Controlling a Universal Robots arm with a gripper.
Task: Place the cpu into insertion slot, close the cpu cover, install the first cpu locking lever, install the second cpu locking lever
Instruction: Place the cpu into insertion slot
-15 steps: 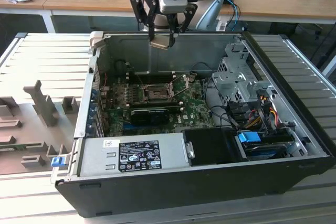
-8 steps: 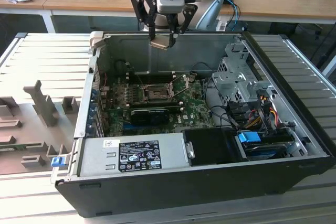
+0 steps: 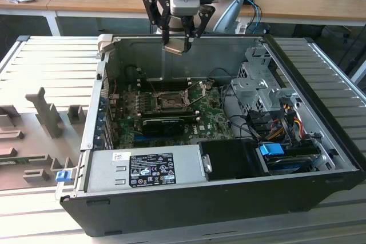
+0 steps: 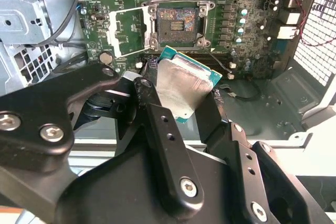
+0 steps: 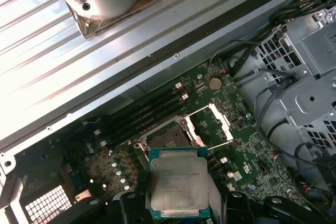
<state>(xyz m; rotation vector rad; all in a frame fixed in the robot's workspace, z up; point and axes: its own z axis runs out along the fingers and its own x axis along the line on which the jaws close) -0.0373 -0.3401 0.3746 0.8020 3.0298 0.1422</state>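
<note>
Your chip [image 5: 178, 188] is up in the air, pinched by its edges between the fingers [image 4: 152, 111]. They are closed on it and hold nothing else. You can see its dull grey top in both wrist views. The socket [image 5: 168, 139] is open and bare. It sits below the chip, apart from it, with nothing between the two. In the exterior view the chip [image 3: 175, 47] hangs high over the back wall of the computer case [image 3: 229, 55]. The socket [image 3: 170, 102] lies lower and farther inside the case, so I judge the chip is not straight above it yet. The chip is a bit longer one way than the other. Its edges look nearly lined up with the socket's edges in the first wrist view, but in the exterior view it looks a bit tipped. The cover [image 4: 113, 32] is swung open and rests beside the socket, not over it. Around the socket you have the green board [image 3: 214, 124], crowded with small parts, with cables close by. The case stands on a grey ribbed bench [image 3: 51, 67].
</note>
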